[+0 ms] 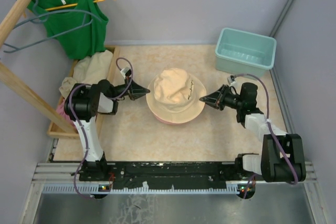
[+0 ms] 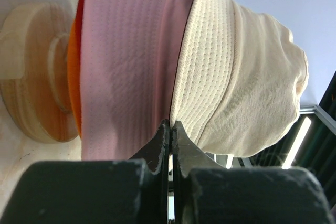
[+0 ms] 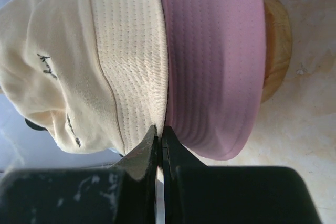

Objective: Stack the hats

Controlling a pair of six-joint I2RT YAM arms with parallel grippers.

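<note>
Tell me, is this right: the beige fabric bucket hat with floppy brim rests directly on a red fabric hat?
No. The beige fabric bucket hat rests directly on a pink fabric bucket hat, not a red one; the right wrist view shows it.

Left fingers [image 2: 157, 149], right fingers [image 3: 148, 153], both closed

Three hats are counted: beige hat [image 1: 176, 94], pink hat [image 3: 215, 61], orange hat [image 2: 73, 82]. Two grippers are recorded, left gripper [image 1: 146, 92] and right gripper [image 1: 202, 99]; one teal bin [image 1: 241, 66].
</note>
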